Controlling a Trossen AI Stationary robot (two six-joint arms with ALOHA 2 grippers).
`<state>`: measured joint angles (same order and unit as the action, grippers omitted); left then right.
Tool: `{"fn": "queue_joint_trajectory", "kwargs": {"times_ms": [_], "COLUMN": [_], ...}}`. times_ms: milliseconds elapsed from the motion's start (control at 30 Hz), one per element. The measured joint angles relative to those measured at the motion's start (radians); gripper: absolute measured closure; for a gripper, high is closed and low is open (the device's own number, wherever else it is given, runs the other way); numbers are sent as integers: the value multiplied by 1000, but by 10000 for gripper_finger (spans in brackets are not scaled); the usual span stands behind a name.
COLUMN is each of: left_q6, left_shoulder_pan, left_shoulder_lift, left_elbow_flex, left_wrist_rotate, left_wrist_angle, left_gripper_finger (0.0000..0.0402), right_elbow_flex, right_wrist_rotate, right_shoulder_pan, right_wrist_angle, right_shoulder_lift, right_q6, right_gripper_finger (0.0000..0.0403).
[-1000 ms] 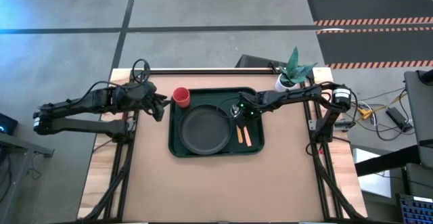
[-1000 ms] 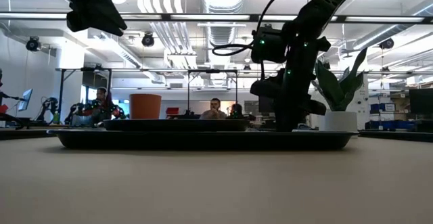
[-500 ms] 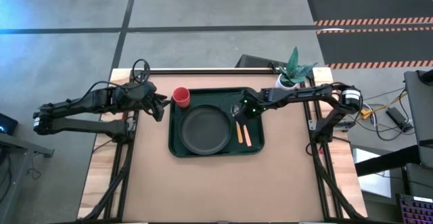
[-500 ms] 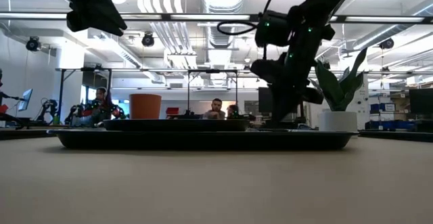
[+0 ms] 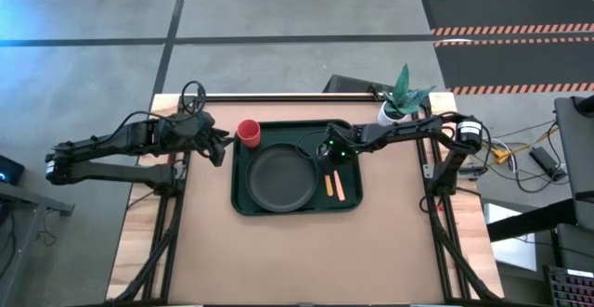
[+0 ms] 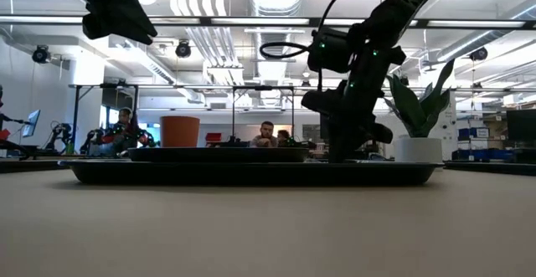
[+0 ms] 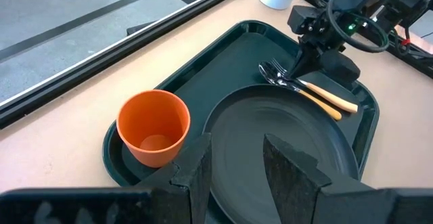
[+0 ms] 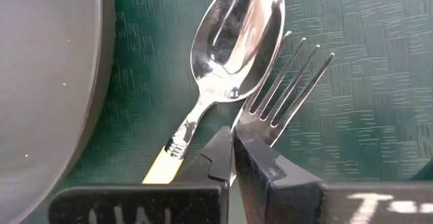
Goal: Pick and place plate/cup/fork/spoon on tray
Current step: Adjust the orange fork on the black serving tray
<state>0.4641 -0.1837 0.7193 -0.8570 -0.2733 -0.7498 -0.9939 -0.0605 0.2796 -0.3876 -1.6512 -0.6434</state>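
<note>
The right pincer [image 8: 233, 158] is down over the tray [image 5: 247, 200], its fingers pressed together on the neck of the fork [image 8: 284, 88], just behind the tines. The spoon [image 8: 233, 45] lies right beside the fork, its bowl touching the tines. Both sit in the strip of tray between the plate [image 8: 47, 82] and the tray's far-right edge, orange handles trailing toward the near side.

From above, the right pincer [image 5: 327, 151] hangs at the plate's [image 5: 278, 178] right rim, with the fork [image 5: 337, 186] and spoon [image 5: 328, 183] just below it. The plate fills the tray's middle. The cup [image 5: 248, 132] stands upright in the tray's far-left corner.

The left pincer [image 5: 219, 147] waits off the tray's left edge, above the counter [image 5: 297, 251], fingers [image 7: 294, 176] apart and holding nothing. A white pot with a green plant [image 5: 401, 98] stands by the far-right corner of the counter.
</note>
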Motion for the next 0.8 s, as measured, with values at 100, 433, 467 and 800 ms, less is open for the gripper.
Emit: {"fn": "queue_joint_trajectory", "kwargs": {"times_ms": [100, 433, 467, 800], "left_q6": [0, 0, 0, 0], "left_shoulder_pan": [0, 0, 0, 0], "left_shoulder_lift": [0, 0, 0, 0], "left_elbow_flex": [0, 0, 0, 0], "left_wrist_rotate": [0, 0, 0, 0], "left_wrist_angle": [0, 0, 0, 0], "left_gripper_finger": [288, 288, 288, 288], "right_elbow_flex": [0, 0, 0, 0], "right_wrist_rotate": [8, 61, 64, 129], "right_shoulder_pan": [0, 0, 0, 0], "right_wrist_angle": [4, 5, 4, 0], "right_shoulder_lift": [0, -11, -13, -15], "right_q6": [0, 0, 1, 25], "right_gripper_finger": [394, 394, 394, 394]}}
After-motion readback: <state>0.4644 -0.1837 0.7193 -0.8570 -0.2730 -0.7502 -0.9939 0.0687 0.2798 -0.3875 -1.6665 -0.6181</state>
